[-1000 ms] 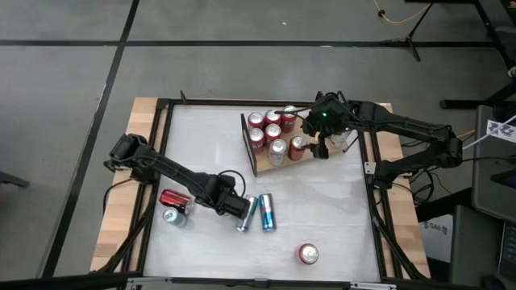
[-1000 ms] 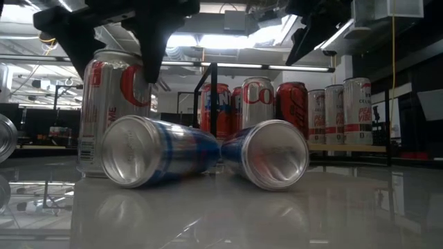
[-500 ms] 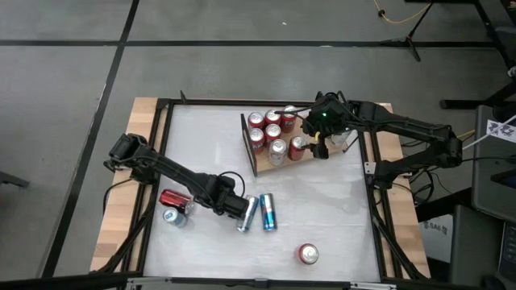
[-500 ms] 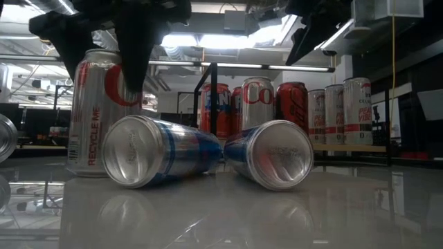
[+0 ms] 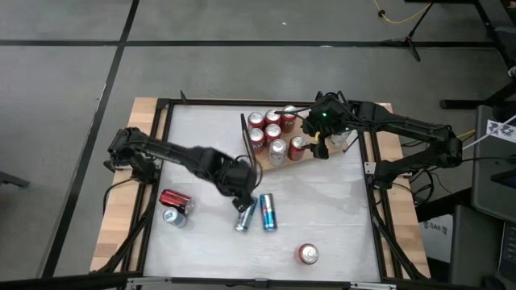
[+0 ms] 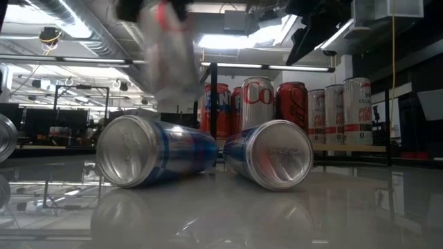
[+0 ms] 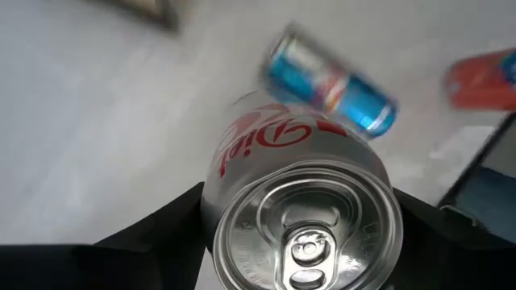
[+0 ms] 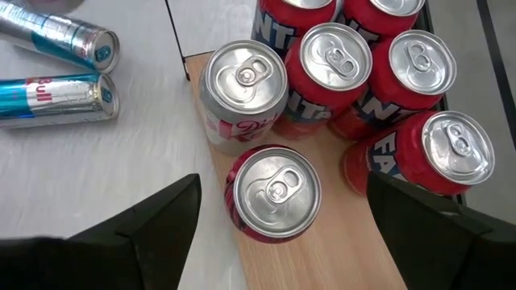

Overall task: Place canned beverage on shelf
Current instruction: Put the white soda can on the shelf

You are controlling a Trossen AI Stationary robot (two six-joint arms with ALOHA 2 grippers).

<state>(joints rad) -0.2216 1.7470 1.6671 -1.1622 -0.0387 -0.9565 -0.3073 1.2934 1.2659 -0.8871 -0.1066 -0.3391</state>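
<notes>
Left gripper (image 7: 298, 213) has its fingers clamped on a silver Diet can (image 7: 302, 209), lifted off the tabletop (image 5: 322, 217). Right gripper (image 8: 278, 221) hangs over the shelf (image 8: 339, 258), fingers spread wide, holding nothing.

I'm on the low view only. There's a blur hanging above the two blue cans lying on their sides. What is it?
Observer: It's a silver Diet Coke can, clamped in the left end effector and lifted off the table.
Operator: Is it over the shelf yet?
Observer: No. From above it is close beside the shelf's corner nearest those lying cans, not over the board.
Operator: And the right arm?
Observer: The right end effector hovers open above the cans standing on the shelf, holding nothing.
</notes>
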